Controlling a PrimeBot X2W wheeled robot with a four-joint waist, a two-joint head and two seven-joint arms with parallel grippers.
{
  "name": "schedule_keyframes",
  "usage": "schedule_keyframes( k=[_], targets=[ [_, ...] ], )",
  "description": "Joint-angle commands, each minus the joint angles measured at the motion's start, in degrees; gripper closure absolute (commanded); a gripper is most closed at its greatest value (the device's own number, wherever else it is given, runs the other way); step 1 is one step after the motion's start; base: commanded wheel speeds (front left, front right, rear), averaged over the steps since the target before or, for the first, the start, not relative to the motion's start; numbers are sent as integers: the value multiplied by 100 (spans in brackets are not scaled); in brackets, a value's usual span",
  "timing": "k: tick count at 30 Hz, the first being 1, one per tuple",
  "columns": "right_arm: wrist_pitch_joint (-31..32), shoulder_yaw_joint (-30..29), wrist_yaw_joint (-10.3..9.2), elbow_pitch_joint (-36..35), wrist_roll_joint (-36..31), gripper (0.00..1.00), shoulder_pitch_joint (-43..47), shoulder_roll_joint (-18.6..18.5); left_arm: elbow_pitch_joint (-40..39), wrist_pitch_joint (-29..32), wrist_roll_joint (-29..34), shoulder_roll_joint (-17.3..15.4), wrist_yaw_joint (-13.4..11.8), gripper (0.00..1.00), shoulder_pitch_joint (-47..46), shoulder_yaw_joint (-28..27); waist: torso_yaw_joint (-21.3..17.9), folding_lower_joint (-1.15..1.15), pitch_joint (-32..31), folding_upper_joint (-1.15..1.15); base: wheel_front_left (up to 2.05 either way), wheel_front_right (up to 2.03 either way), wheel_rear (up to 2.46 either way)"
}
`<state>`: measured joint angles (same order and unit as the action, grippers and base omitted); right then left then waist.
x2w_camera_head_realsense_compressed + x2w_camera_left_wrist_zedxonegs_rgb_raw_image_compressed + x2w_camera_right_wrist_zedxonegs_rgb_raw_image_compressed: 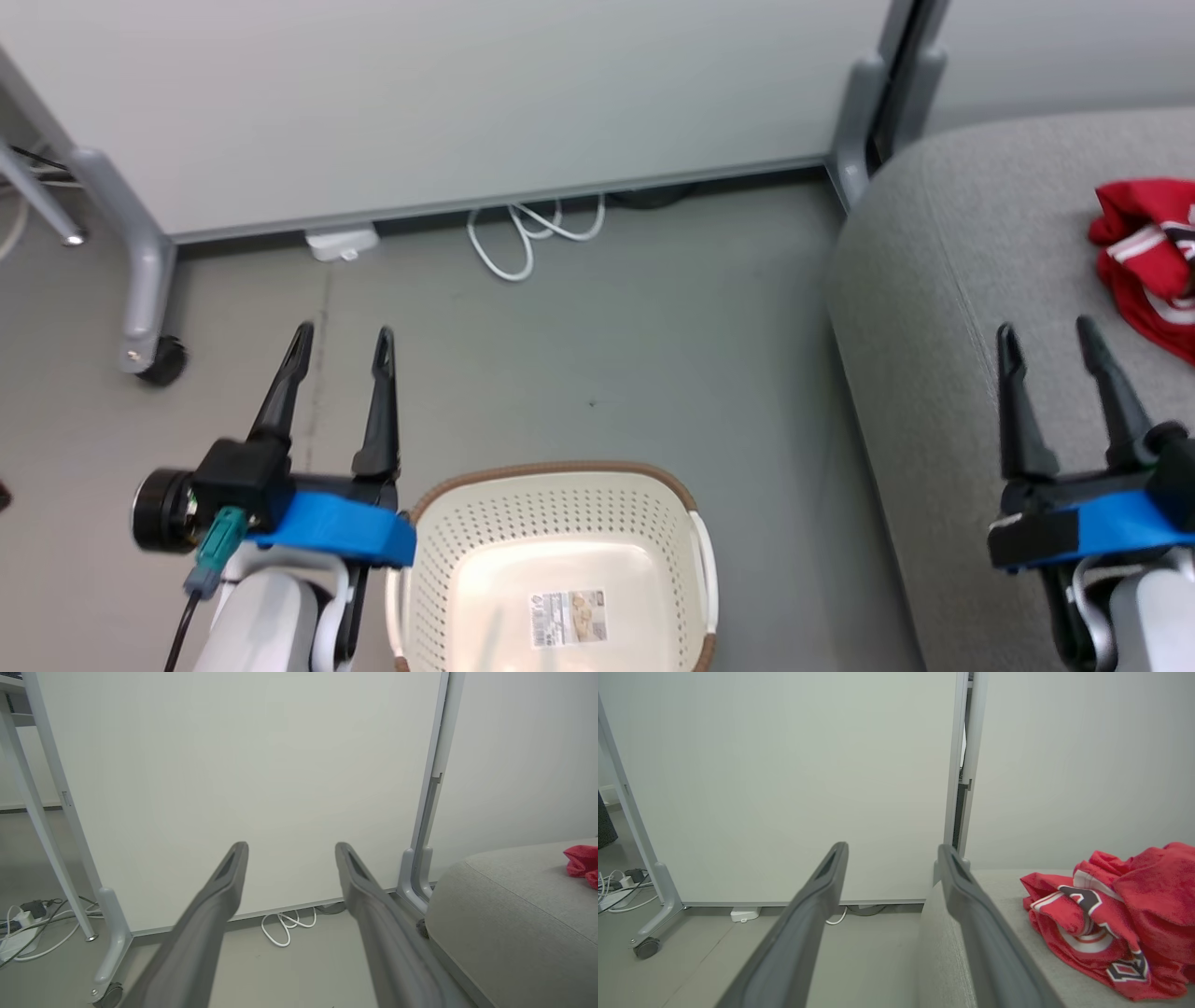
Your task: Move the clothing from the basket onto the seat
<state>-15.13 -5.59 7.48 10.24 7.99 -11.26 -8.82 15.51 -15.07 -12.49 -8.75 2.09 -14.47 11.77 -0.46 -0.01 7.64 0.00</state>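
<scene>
Both grippers stand closest to the camera. The left gripper (344, 329) hangs just left of the laundry basket (560, 465), and the right gripper (1044, 326) is well to the right of the basket, above the grey upholstered seat (934, 280). Each one has its two dark fingers spread wide apart with nothing between them, so both are empty.

Inside the basket I see only a printed label (568, 618) on the pale bottom; the nearest part of the basket is cut by the picture edge. The clothing (1148, 252), red with white stripes and black-and-white lettering, lies in a crumpled heap on the seat, far to the right of the basket and apart from the right gripper. How many pieces are in the heap I cannot separate.

From its folds I judge the fabric soft, light and limp, not fragile, and a little fuzzy, so it should not slip much between the fingers. When lifted it will probably hang down long and drag. If it must be taken again, a thick raised fold on top of the heap looks better than a flat edge, where the fingers could catch the upholstery.
</scene>
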Motion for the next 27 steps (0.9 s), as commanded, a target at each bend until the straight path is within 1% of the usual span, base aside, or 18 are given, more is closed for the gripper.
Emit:
schedule_keyframes(
  k=[1, 3, 10, 17, 26, 27],
  targets=[
    [-3, 8, 3, 9, -41, 0, 159, 35, 5, -14, 47, 19, 20, 0, 108, -39, 239, 1, -245, 0, 0, 0, 0],
    [-2, 50, 2, 12, -92, 0, 330, 133, 5, -14, 106, 60, 80, 0, 362, -300, 332, 1, -387, 0, 0, 0, 0],
    [-2, 28, 3, 17, -186, 0, 772, 335, -41, -15, 271, 183, 241, 0, 911, -688, 413, 1, -699, 0, 0, 0, 0],
    [-2, -12, 3, 59, -239, 0, 930, 423, -55, -15, 364, 307, 365, 0, 1060, -846, 436, 1, -780, 0, 0, 0, 0],
    [-2, -26, 3, 124, -290, 0, 997, 517, 140, -15, 517, 415, 505, 0, 1106, -856, 408, 1, -853, 0, 0, 0, 0],
    [1, -21, 0, 129, -248, 100, 915, 499, 146, 2, 490, 410, 479, 100, 1077, -838, 408, 1, -853, 0, 0, 0, 0]
  ],
)
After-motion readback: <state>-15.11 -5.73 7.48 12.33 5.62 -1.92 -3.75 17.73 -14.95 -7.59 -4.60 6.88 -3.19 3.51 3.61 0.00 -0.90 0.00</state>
